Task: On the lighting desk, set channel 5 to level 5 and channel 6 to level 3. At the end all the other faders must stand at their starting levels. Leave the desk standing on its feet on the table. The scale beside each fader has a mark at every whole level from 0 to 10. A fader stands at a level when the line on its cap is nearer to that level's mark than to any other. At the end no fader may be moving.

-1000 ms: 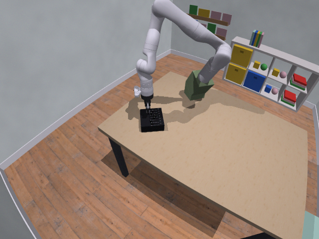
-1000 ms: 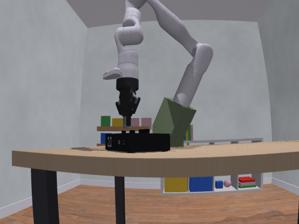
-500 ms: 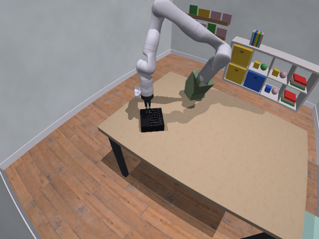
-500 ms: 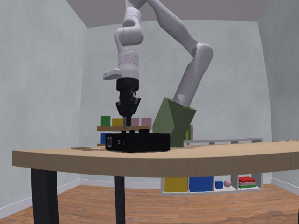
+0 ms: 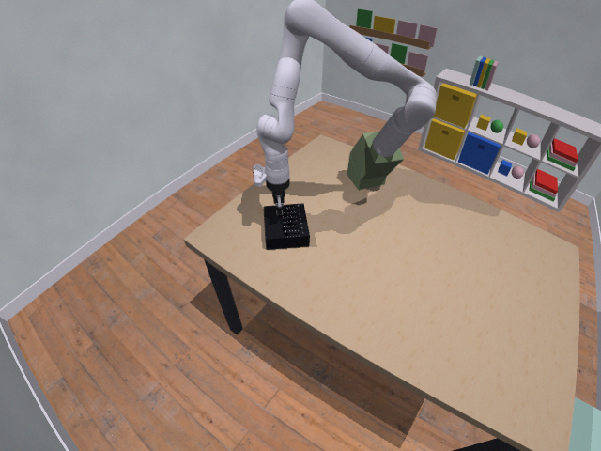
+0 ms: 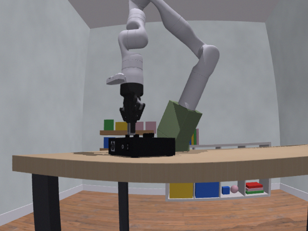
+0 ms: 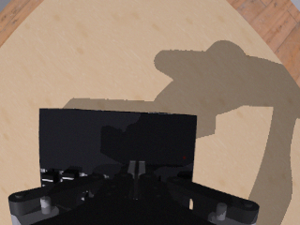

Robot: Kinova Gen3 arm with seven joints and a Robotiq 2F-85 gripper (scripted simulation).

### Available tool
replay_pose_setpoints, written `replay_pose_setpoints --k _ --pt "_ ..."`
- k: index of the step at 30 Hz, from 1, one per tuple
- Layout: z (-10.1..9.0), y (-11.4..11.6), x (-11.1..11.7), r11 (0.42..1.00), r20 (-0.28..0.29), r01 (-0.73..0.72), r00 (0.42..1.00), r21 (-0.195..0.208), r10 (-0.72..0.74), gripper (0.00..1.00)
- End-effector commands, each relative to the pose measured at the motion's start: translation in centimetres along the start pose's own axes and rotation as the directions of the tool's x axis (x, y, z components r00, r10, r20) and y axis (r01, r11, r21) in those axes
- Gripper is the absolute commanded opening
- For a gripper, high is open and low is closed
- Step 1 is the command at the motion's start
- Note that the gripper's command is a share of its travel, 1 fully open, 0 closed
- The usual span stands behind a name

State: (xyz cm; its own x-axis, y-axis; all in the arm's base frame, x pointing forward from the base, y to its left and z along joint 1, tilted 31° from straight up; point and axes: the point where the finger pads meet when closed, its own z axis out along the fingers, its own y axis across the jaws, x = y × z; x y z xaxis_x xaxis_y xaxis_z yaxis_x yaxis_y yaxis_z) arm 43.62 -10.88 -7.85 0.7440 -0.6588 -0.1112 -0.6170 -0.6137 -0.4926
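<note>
Pushing a fader with pinched-shut, empty gripper (image 6: 131, 131)
Near lighting desk's (image 6: 149, 147) far edge, overshoot or neighbouring cap contact could misset levels.

1. Pale grey-green walls (image 5: 121, 97) all round, white skirting along the base.
2. Grey ceiling (image 6: 173, 9) overhead in the exterior view.
3. Reddish-brown wooden plank floor (image 5: 121, 349).
4. Light wooden table (image 5: 437, 291) on black legs (image 6: 45, 201), near the middle of the room.
5. White cubby shelf (image 5: 533, 104) against the far wall, filled with yellow and blue bins, small cubes, balls and stacked red, pink and green slabs; a row of upright books (image 5: 483, 72) on top.
6. Brown wall shelves (image 5: 391, 36) carrying green, yellow and mauve blocks.
7. Soft shadows across the tabletop and beneath the table.
</note>
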Motion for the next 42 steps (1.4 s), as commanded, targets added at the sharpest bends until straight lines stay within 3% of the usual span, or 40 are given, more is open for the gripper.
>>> replay_pose_setpoints --k 1,42 --pt "0.24 -0.15 0.26 1.0 -0.007 -0.004 1.0 0.005 0.004 0.0" --pt "0.27 -0.16 -0.58 1.0 -0.007 -0.004 1.0 0.005 0.004 0.0"
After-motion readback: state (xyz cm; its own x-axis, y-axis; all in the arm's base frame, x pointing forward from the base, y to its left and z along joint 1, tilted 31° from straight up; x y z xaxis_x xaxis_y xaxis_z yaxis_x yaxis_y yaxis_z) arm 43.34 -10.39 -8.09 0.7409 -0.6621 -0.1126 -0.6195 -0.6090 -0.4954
